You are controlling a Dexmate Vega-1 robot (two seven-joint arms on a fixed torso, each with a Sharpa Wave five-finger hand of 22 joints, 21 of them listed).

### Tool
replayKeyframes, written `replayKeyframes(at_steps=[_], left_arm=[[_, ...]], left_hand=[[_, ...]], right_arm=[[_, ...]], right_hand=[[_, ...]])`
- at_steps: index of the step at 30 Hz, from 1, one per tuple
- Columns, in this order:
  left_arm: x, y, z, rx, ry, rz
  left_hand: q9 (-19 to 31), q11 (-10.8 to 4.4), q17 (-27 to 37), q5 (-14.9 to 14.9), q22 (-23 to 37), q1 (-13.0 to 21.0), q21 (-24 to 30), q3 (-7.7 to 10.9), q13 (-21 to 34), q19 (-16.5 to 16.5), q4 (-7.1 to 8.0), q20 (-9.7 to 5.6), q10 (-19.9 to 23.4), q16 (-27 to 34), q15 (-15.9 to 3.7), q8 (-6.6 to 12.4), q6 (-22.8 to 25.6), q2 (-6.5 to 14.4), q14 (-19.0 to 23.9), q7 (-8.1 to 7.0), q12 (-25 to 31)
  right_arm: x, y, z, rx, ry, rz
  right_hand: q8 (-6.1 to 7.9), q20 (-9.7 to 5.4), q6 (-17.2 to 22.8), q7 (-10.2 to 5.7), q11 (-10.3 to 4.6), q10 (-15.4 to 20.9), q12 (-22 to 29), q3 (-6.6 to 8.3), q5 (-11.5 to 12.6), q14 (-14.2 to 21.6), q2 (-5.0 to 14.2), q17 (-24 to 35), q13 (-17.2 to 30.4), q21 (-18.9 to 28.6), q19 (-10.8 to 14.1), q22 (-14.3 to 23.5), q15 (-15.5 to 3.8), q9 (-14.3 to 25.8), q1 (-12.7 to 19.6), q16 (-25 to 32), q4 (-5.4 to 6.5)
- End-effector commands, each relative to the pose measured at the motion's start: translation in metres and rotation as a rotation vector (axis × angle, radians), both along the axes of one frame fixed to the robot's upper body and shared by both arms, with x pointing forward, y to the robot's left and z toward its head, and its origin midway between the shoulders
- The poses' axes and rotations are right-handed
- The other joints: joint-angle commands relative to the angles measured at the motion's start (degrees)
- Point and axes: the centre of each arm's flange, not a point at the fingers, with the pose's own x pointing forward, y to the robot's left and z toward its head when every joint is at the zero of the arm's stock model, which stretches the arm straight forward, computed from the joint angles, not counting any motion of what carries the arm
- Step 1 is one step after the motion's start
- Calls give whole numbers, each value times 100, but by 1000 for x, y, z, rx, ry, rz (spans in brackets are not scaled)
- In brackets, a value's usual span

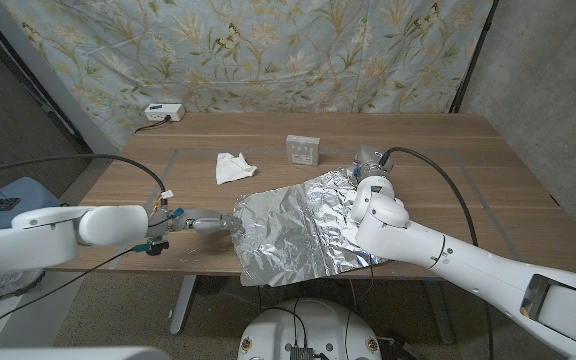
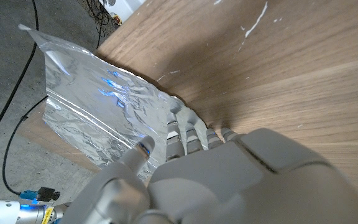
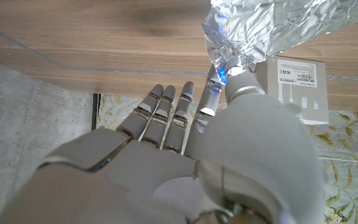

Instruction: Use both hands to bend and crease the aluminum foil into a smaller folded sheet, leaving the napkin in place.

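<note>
Wooden tabletop [image 1: 448,150] before a floral backdrop: your crumpled silver aluminum foil sheet [image 1: 288,225] lies between both hands, its long axis running hand to hand. Your left hand [image 1: 200,223] touches the foil's near-left edge, fingers extended; whether it pinches is unclear. Your right hand [image 1: 371,178] pinches the raised far-right corner, so folding goes leftward. Beyond the left hand lies the crumpled white napkin [image 1: 233,167], apart from the foil.
</note>
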Motion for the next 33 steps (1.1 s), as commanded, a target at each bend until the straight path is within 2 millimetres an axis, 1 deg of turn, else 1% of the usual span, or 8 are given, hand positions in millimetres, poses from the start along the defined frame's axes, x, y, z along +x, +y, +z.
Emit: replayKeyframes(at_steps=[1, 10, 11, 12, 23, 31, 32, 33], left_arm=[[0, 0, 1, 1, -3, 3], [-1, -1, 2, 9, -11, 2], [-1, 0, 3, 9, -13, 1], [0, 0, 3, 7, -14, 8], [1, 3, 3, -7, -5, 12], [3, 6, 0, -23, -1, 17], [3, 6, 0, -23, -3, 19], [3, 6, 0, -22, -2, 14]], left_hand=[[30, -27, -2, -17, 13, 50, 48, 23, 27, -583, -39, -14, -34, -31, -37, -15, 14, -1, -24, -14, -15], [30, -25, -3, -18, 12, 59, 49, 24, 27, -579, -46, -8, -31, -32, -43, -15, 15, -2, -22, -17, -13], [30, -25, -3, -18, 12, 61, 50, 24, 27, -576, -47, -7, -33, -32, -39, -14, 16, -2, -22, -8, -14], [30, -25, -3, -18, 12, 62, 50, 24, 27, -575, -47, -2, -31, -33, -39, -15, 16, -2, -23, -8, -14], [30, -26, -4, -18, 12, 73, 54, 26, 27, -562, -55, 0, -32, -33, -40, -15, 16, -3, -17, -16, -14], [30, -28, -5, -19, 12, 82, 56, 26, 27, -555, -59, 7, -31, -35, -44, -17, 10, -3, -20, -11, -13], [30, -28, -5, -19, 12, 83, 55, 26, 27, -556, -59, 5, -31, -35, -44, -16, 12, -3, -19, -12, -13], [30, -29, -5, -20, 12, 84, 55, 26, 27, -555, -60, 8, -29, -35, -44, -17, 10, -3, -19, -11, -12]], right_arm=[[-13, 3, 9, -20, -19, 15], [-22, 6, 16, -37, -29, 28], [-22, 7, 18, -38, -32, 28], [-23, 8, 19, -40, -32, 30], [-29, 20, 32, -69, -22, 55], [-32, 26, 36, -89, -2, 69], [-32, 27, 36, -86, -1, 71], [-32, 27, 36, -88, 2, 74]], right_hand=[[-11, -49, 51, 21, 6, 45, -9, -45, -5, 24, 15, 20, 30, -24, 39, 23, -243, 17, 69, 5, 0], [-33, -42, 72, 19, 14, 67, -22, -67, -13, 44, 31, 22, 30, -26, 39, 24, -232, 17, 85, 3, 3], [-40, -39, 71, 20, -24, 67, -27, -70, -14, 47, 35, 23, 30, -25, 40, 24, -229, 17, 94, 3, 1], [-43, -43, 79, 14, 22, 72, -30, -75, -15, 49, 38, 23, 30, -26, 39, 24, -231, 17, 98, 1, 1], [-76, -37, 67, 36, 34, 63, -51, -93, -25, 42, 66, 27, 31, -28, 34, 24, -191, 20, 115, -9, 7], [-104, -31, 52, 60, 75, 27, -77, -106, -36, 28, 92, 31, 31, -35, 14, 25, -167, 23, 127, -20, 13], [-104, -27, 60, 67, 57, 33, -76, -108, -37, 28, 96, 32, 32, -35, 14, 25, -166, 23, 130, -21, 13], [-109, -27, 58, 71, 78, 39, -75, -110, -40, 43, 100, 32, 32, -35, 13, 25, -177, 24, 134, -16, 13]])
